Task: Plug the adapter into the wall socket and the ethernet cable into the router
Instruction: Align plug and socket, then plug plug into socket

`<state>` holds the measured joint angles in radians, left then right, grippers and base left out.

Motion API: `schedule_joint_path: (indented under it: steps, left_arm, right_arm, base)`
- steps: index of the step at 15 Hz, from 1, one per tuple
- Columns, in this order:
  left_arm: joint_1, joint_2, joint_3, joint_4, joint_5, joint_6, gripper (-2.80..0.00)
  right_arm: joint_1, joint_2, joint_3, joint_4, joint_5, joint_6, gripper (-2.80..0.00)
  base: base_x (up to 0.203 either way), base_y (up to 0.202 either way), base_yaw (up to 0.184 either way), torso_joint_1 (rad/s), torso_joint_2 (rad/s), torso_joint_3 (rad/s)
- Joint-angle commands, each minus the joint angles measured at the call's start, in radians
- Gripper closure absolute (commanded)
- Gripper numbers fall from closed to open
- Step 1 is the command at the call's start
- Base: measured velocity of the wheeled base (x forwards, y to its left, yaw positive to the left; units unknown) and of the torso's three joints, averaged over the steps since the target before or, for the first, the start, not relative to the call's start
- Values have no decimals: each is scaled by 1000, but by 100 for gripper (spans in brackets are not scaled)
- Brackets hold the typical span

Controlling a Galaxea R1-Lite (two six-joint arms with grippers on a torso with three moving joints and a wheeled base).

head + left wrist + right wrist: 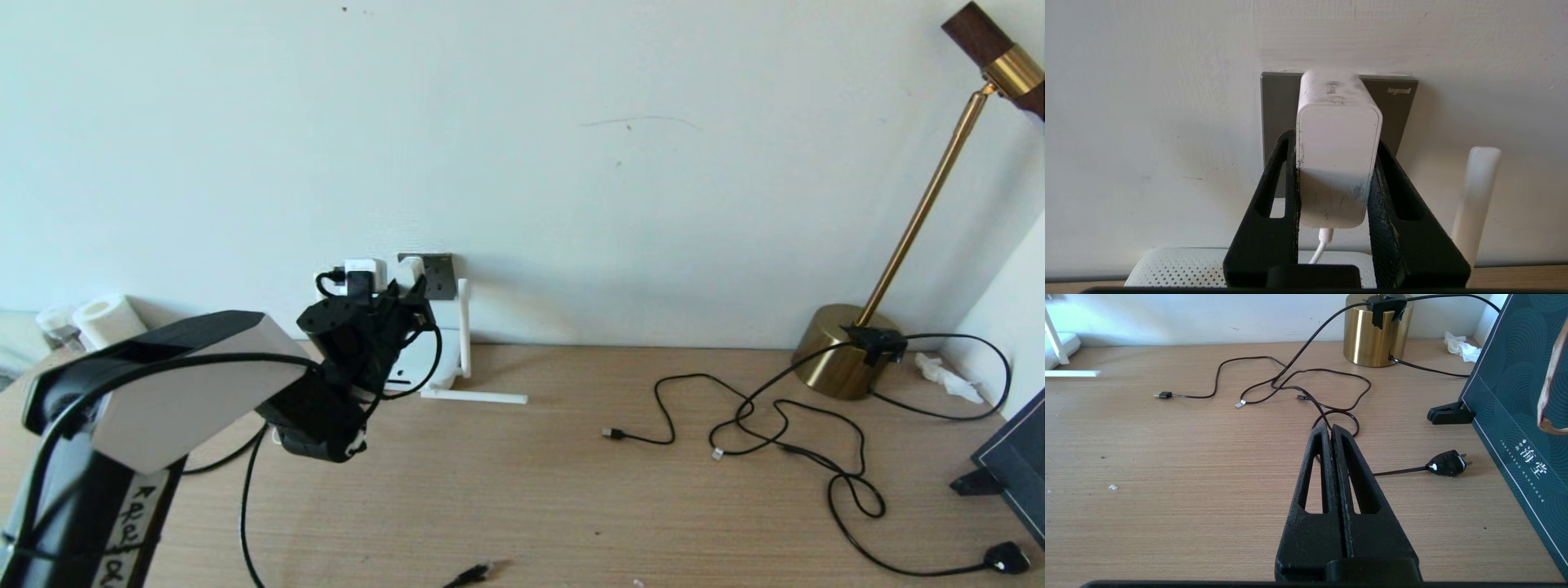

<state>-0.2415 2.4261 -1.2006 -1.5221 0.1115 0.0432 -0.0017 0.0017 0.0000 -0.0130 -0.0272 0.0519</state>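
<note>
My left gripper [1335, 141] is shut on the adapter [1337, 163], a white block whose thin white cord hangs from its lower end. The adapter's far end meets the dark grey wall socket [1278, 106]; its pins are hidden. In the head view the left gripper [412, 298] holds the adapter [411, 269] at the socket [441, 278]. The white router [1175, 267] lies just below, one antenna [1476, 196] upright. The ethernet cable's plug tip [472, 574] lies at the table's near edge. My right gripper [1331, 428] is shut and empty, above the table.
Another white charger [363, 276] with a black lead sits left of the socket. Thin black USB cables [775, 425] sprawl toward a brass lamp [845, 351]. A black mains plug [1006, 558], a dark box [1016, 465] and a paper roll [106, 320] stand at the sides.
</note>
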Motion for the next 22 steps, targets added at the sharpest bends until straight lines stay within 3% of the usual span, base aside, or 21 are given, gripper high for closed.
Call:
schedule_joint_path:
  steps: [1,8,15,22]
  left_arm:
    - [10,31,-26,-8,0,0,0]
    - [22,64,-54,-8,-18,0,0]
    - [15,-20,20,-8,-16,0,0]
    - [2,2,47,-8,-41,2,0]
  right_arm:
    - [0,0,0,-1,0,0,0]
    - [0,0,0,-1,0,0,0]
    - [0,0,0,-1,0,0,0]
    - [0,0,0,-1,0,0,0]
  base:
    - [0,0,0,0,0,0]
    - [0,0,0,0,0,0]
    - [0,0,0,0,0,0]
    - [0,0,0,0,0,0]
